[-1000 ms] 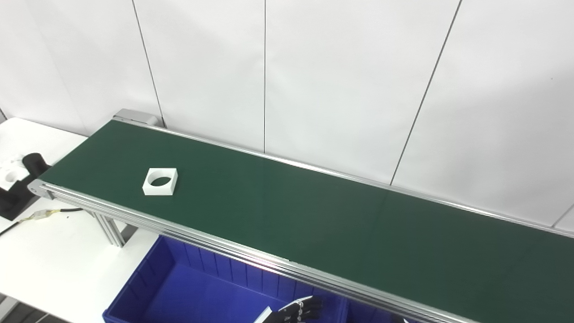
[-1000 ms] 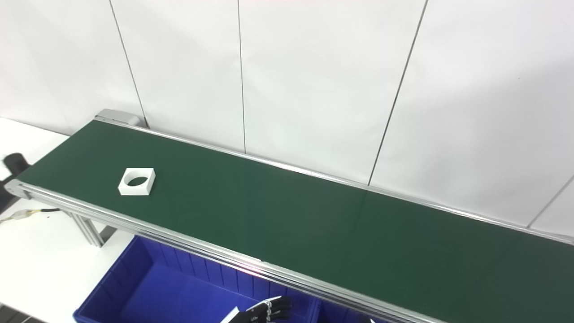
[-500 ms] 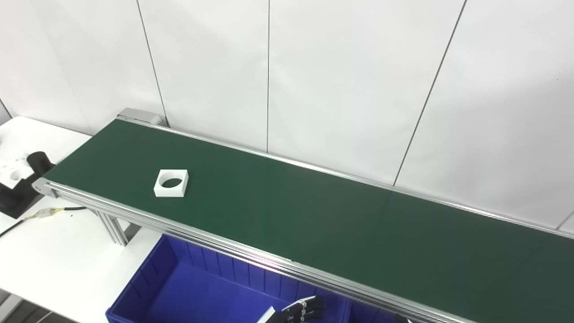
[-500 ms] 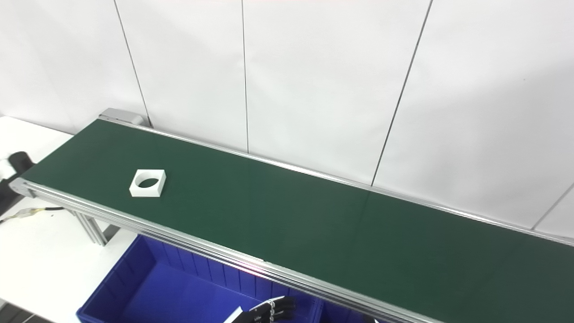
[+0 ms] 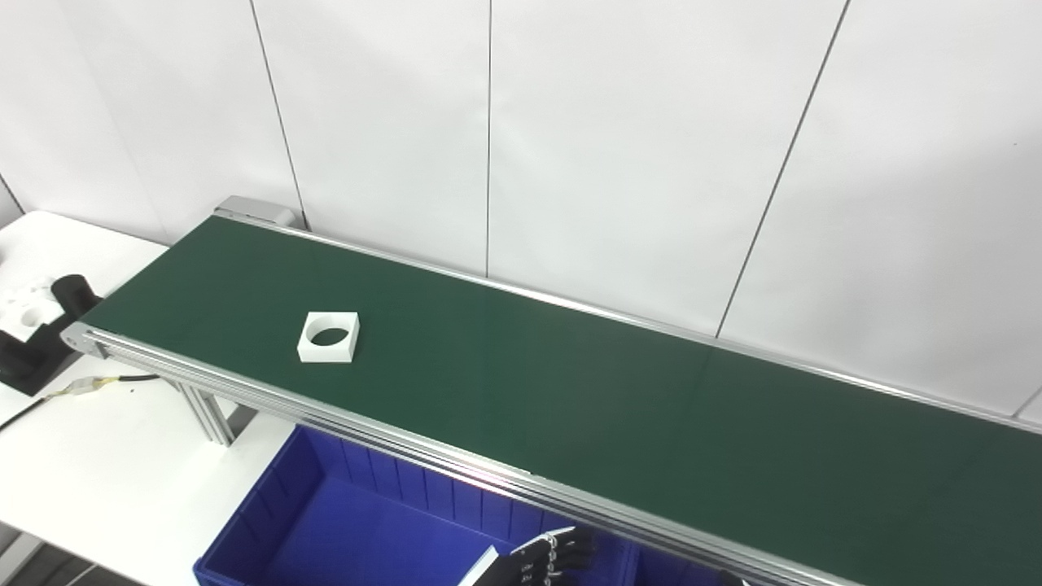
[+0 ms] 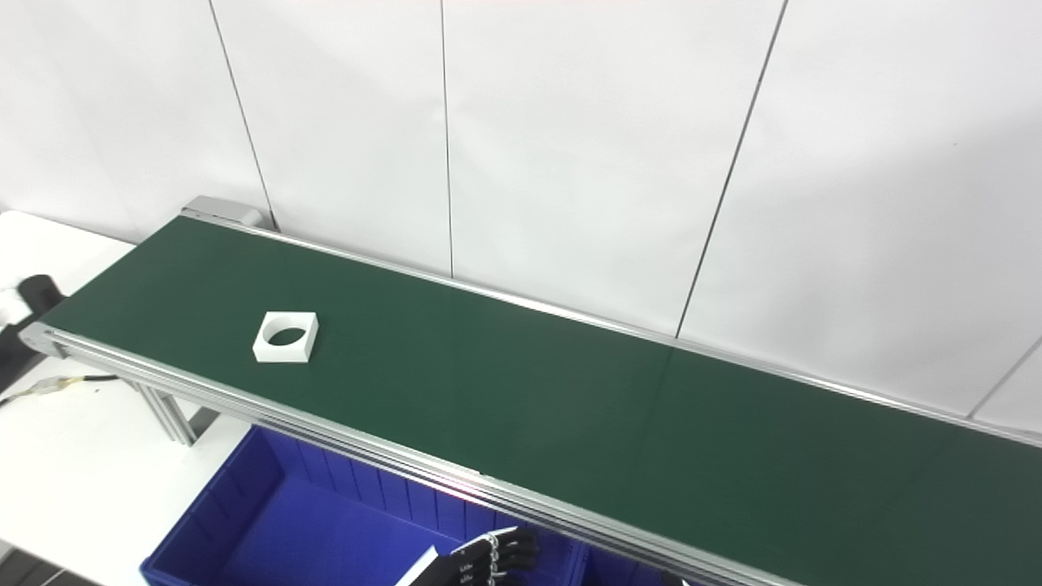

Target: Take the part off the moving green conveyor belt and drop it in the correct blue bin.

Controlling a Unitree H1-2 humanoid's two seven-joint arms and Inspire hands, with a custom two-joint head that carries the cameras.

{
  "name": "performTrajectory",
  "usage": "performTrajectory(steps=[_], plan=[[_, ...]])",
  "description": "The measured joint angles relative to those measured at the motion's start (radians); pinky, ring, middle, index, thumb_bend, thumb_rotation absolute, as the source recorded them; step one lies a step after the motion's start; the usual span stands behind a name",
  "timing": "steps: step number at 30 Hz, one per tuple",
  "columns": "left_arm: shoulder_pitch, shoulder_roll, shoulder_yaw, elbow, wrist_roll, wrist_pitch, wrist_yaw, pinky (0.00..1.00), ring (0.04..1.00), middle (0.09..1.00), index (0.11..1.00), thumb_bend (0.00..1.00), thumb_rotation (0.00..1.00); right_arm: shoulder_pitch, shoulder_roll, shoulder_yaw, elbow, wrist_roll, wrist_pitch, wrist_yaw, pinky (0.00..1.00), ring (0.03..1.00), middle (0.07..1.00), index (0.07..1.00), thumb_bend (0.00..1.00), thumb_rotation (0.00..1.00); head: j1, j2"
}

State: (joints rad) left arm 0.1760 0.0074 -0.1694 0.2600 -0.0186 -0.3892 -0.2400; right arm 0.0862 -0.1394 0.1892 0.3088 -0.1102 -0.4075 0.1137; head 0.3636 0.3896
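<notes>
Item one, the green conveyor belt: we take it as our landmark. It runs slantwise from the upper left to the lower right, with a silver rail along its near edge.

Item two, the white part: a square block with a round hole through it. We find it lying flat on the belt, near the belt's left end and closer to the near rail than to the far one.

Item three, the blue bin: it sits below the belt's near rail, under the left half of the belt. A second blue compartment shows just to its right, mostly cut off.

Item four, the left robot hand: black, at the bottom edge, below the near rail and over the bin's right end. We see its fingers spread apart, holding nothing. The part lies well apart from it, up and to the left along the belt.

Item five, the right robot hand: we cannot see it.

Item six, the white worktop: left of the belt's end, carrying a black fixture and a cable.
</notes>
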Motion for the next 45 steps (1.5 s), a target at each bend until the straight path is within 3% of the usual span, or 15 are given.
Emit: performTrajectory(steps=[8,13,21,26,40,45], plan=[[0.045,0.057,-0.029,-0.117,0.000,0.020,-0.022,0.77,0.831,0.837,0.840,1.00,0.37,-0.003,0.000,0.001,0.006,-0.001,0.000,-0.001,0.71,0.765,0.804,0.877,0.68,0.46,0.006,-0.005],[0.059,0.066,-0.037,-0.184,0.000,0.055,-0.022,0.75,0.810,0.819,0.820,1.00,0.36,-0.004,0.000,0.001,0.007,-0.001,0.000,0.000,0.72,0.767,0.808,0.879,0.67,0.46,0.009,-0.008],[0.062,0.089,-0.051,-0.286,0.009,0.128,-0.026,0.81,0.799,0.788,0.796,1.00,0.35,-0.009,0.000,0.000,0.027,0.000,0.000,0.001,0.73,0.770,0.809,0.883,0.66,0.42,0.025,-0.020],[0.057,0.099,-0.040,-0.350,0.024,0.155,-0.021,0.74,0.772,0.784,0.782,1.00,0.33,-0.016,0.000,0.000,0.031,0.000,0.000,0.003,0.72,0.769,0.810,0.881,0.63,0.40,0.026,-0.023],[-0.031,0.167,0.030,-0.497,0.087,0.247,-0.015,0.75,0.780,0.775,0.769,1.00,0.30,-0.026,0.000,0.000,0.041,0.002,0.000,0.003,0.73,0.770,0.809,0.883,0.65,0.42,0.032,-0.023],[-0.085,0.186,0.049,-0.535,0.109,0.283,-0.013,0.73,0.773,0.770,0.769,1.00,0.33,-0.030,0.000,0.001,0.046,0.005,-0.001,0.003,0.74,0.778,0.811,0.889,0.65,0.43,0.032,-0.026]])
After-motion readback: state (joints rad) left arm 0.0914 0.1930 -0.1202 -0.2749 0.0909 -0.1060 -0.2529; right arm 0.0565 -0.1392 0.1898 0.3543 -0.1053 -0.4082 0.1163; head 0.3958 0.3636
